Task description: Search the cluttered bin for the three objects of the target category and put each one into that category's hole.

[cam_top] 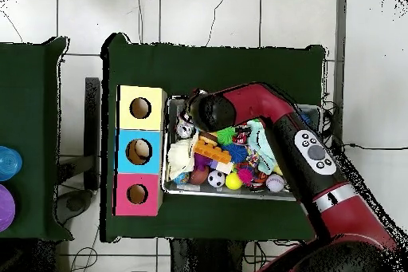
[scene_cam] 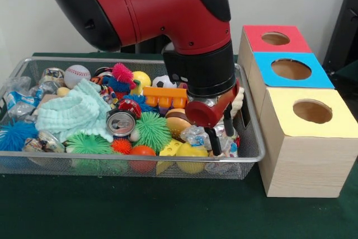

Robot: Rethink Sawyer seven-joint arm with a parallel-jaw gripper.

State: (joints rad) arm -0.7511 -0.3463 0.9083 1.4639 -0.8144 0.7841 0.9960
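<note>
Green cloth covers table [scene_cam: 168,216]; three holed boxes [scene_cam: 305,138] beside wire-mesh tray [scene_cam: 246,160], gripper [scene_cam: 221,130] fingers apart over one clear packet [scene_cam: 197,135].

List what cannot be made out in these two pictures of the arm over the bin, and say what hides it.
1. Gripper: front view, dark fingers reach into the toys, open. Overhead, the arm covers it.
2. Packet at the fingers: front view, touching or held unclear.
3. Bin contents under the arm: overhead, covered.
4. Box insides: both views, holes show only part of the wood inside.
</note>
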